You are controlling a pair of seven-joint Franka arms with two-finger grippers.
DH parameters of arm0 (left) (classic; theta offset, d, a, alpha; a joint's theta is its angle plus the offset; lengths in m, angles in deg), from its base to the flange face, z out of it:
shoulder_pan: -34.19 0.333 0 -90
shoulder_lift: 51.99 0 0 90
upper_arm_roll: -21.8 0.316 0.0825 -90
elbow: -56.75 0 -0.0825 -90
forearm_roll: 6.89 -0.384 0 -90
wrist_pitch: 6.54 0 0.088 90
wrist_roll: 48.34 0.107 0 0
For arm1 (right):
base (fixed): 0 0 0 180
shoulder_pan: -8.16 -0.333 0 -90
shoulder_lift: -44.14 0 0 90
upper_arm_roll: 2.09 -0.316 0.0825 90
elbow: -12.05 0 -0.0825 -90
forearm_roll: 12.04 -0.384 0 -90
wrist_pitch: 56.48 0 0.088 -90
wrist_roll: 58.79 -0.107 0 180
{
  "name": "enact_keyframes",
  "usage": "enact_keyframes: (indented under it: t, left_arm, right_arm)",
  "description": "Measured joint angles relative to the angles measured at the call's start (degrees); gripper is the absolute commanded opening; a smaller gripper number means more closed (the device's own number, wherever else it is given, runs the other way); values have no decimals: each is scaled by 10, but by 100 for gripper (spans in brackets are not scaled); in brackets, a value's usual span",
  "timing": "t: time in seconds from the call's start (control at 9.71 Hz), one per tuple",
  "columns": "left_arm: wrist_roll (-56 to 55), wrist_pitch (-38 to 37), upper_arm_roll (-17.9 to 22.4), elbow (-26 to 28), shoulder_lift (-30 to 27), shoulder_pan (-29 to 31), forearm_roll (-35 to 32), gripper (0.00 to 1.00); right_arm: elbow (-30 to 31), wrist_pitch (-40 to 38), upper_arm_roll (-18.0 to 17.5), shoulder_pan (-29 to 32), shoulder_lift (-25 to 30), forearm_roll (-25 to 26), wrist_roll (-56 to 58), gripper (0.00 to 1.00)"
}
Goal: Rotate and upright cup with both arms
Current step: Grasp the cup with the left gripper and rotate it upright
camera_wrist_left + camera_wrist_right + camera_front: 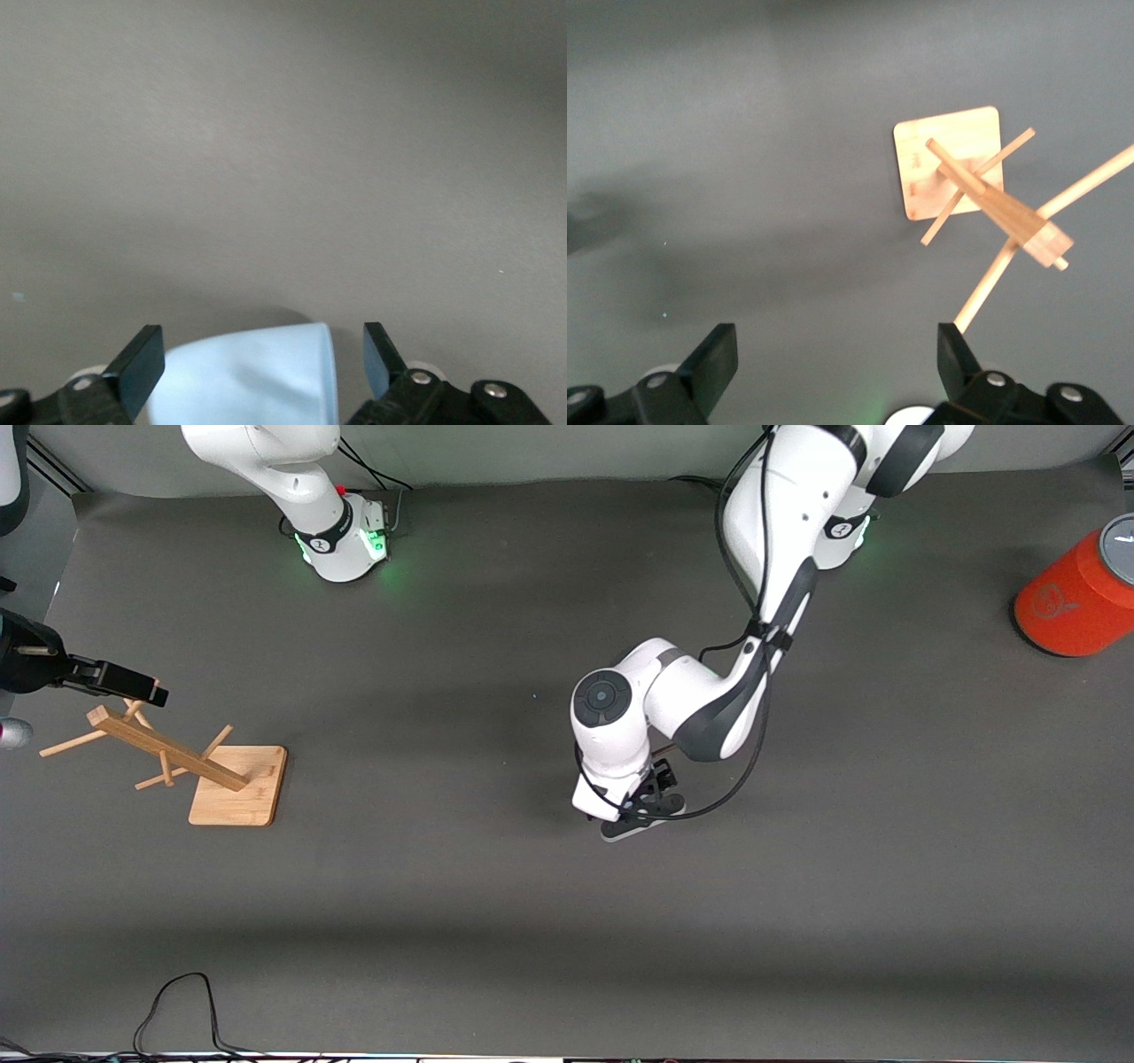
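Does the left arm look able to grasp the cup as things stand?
Probably yes: the left gripper is open, its fingers either side of the pale blue cup, and nothing lies between.

Matt pale-blue cup [257, 376]; light bare wooden rack [190, 766]; matt grey table covering [532, 921]; glossy white arm shells.

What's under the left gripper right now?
The cup, pale blue and on its side on the mat, lies between the open left gripper fingers. Its base is out of view; the front view hides it.
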Motion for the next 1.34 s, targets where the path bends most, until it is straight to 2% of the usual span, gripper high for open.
enact_keyframes:
  t: [0.21,0.31,0.41,0.62,0.72,1.13,1.34]
  left_arm:
    - [-1,-6,-1,0,17,-15,-2,100]
    - [0,-36,-1,-1,20,-19,-7,97]
    - [6,-74,-1,-3,20,-21,-18,84]
    - [19,-130,0,-7,20,-21,-40,26]
    - [21,-143,0,-7,20,-21,-43,0]
    - [25,-177,-1,-32,16,-25,-45,0]
    - [26,-192,-12,-58,14,-25,-41,0]
  right_arm:
    - [28,18,-7,3,14,5,1,100]
    - [31,18,-8,3,17,6,1,100]
    - [31,18,-8,3,18,7,1,100]
    - [31,19,-9,5,19,9,1,100]
    - [31,19,-9,10,20,9,5,100]
    - [31,19,-13,13,21,11,16,100]
    - [31,19,-14,13,22,13,57,100]
